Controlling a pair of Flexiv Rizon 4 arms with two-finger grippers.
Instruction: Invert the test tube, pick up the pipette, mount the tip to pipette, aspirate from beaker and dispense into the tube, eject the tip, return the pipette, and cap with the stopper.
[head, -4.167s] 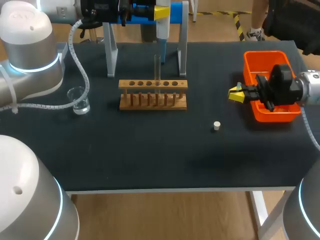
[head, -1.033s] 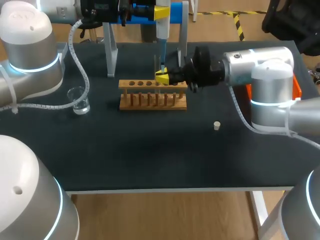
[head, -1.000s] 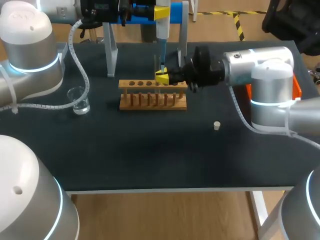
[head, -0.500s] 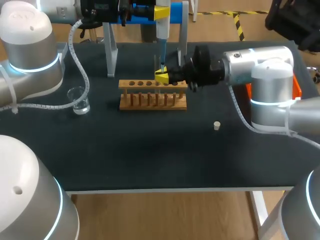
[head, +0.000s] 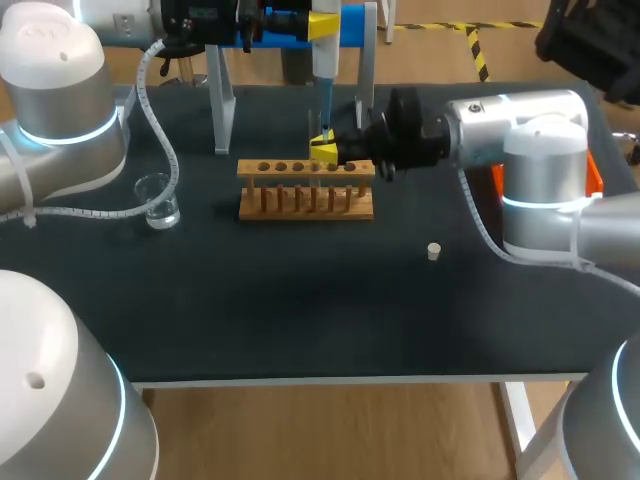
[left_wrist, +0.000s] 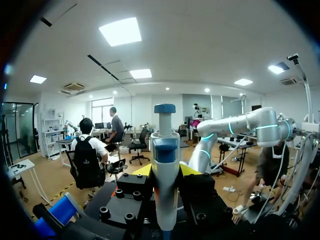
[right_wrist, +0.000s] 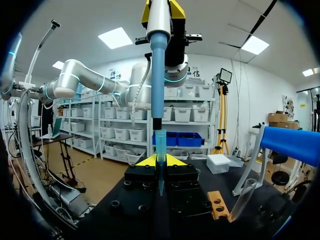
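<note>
My left gripper (head: 322, 24) at the back of the table is shut on the white and blue pipette (head: 326, 60), which hangs upright; in the left wrist view the pipette (left_wrist: 165, 165) stands between the yellow fingertips of the left gripper (left_wrist: 165, 171). My right gripper (head: 323, 151) is just below it, above the wooden rack (head: 306, 190), shut on a blue pipette tip (right_wrist: 160, 160). The pipette's shaft (right_wrist: 157, 75) comes down into the tip's open mouth at the right gripper (right_wrist: 160, 161). A clear test tube (right_wrist: 243, 197) stands in the rack. The beaker (head: 158, 201) is at the left, the white stopper (head: 433, 251) on the mat.
The grey pipette stand (head: 221, 100) rises behind the rack. An orange bin (head: 595, 172) sits at the right edge, mostly hidden by my right arm. The dark mat (head: 300, 300) in front of the rack holds only the stopper.
The right gripper came from the orange bin to the rack, and in the last second it stayed still with the tip at the pipette's shaft. The left arm stayed put.
</note>
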